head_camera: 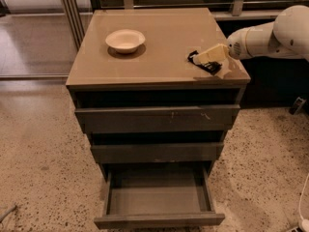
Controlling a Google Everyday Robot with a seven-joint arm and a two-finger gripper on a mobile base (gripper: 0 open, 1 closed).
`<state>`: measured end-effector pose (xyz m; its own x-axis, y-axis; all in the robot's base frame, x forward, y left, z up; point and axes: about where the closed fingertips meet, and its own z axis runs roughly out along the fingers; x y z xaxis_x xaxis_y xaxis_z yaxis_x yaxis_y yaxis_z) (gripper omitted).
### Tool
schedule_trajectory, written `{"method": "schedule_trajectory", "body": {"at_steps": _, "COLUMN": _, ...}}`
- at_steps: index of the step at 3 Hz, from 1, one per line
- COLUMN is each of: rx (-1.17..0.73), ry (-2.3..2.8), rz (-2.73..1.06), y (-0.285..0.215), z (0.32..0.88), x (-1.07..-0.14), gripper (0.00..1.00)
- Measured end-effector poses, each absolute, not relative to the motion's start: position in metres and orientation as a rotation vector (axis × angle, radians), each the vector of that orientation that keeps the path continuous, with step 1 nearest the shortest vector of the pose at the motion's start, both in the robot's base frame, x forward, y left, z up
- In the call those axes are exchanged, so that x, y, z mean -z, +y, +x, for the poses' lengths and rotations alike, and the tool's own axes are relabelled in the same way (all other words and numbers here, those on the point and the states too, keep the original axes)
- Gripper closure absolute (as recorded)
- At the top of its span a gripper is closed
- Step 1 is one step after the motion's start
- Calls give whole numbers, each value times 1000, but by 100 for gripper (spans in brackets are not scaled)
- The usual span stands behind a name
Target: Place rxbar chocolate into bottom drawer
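1. Camera view, looking down from the front on a grey-brown cabinet (164, 47) with three drawers; every place below is given relative to this cabinet.
2. Left of the cabinet: speckled stone floor (38, 178), which runs on around the cabinet's base.
3. Behind the cabinet's rear left corner: upright metal posts (72, 8).
4. On the cabinet top, left rear part: white bowl (125, 39), upright, standing well apart from all other items.
5. Cabinet front, upper level: widest drawer front (157, 118), grey and scratched, with a dark gap above it.
6. Cabinet front, middle level: narrower drawer front (157, 152), also under a dark gap.
7. Cabinet front, lowest level: bottom drawer (157, 199), pulled out toward the camera, with its bare grey inner floor exposed.
8. On the cabinet top, near the front right corner: rxbar chocolate (211, 68), a small black wrapped bar, partly covered by the item below; whether it lies flat or is raised cannot be told.
9. Over the cabinet's right edge: gripper (200, 58), beige, pointing left and overlapping the bar; whether it is clenched, released or grasping the bar cannot be told.
10. Right of the cabinet: white arm (270, 35), reaching in sideways level with the cabinet top.
11. Far right of the cabinet, on the floor: pale cable (304, 202).
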<state>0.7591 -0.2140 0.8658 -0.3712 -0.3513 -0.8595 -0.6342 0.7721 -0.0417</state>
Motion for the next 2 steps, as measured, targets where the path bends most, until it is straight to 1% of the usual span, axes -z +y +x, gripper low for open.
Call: {"method": "schedule_trajectory", "body": {"at_steps": 2, "rx": -326, "ry": 2093, "rz": -785, "y": -215, "z": 772, "x": -837, "gripper": 0}}
